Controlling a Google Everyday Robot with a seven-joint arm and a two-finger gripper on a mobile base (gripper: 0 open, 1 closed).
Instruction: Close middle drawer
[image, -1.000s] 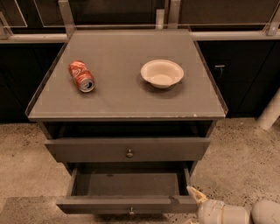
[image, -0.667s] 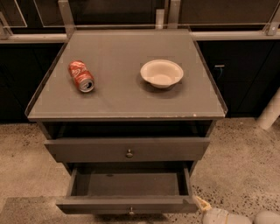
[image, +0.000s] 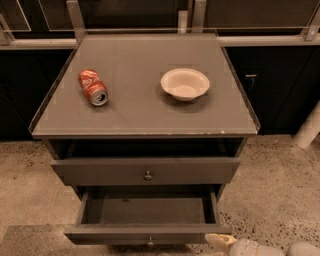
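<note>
Middle drawer (image: 125, 233) pulled well out, lower centre of frame, interior empty, knob at the very bottom edge. Drawer above (image: 100, 171) sits nearly flush. Gripper (image: 223, 242) low at bottom right, just beside the open front's right corner; open, but how far and whether the fingers are moving, cannot tell.

Risks, as judged:
- A push from that corner is off-centre, so the drawer may skew and bind.
- Contact may slip off the panel's end.
- A hard shove could roll the soda can (image: 93, 87) lying on the cabinet top (image: 135, 112), left of the bowl (image: 184, 83).
</note>
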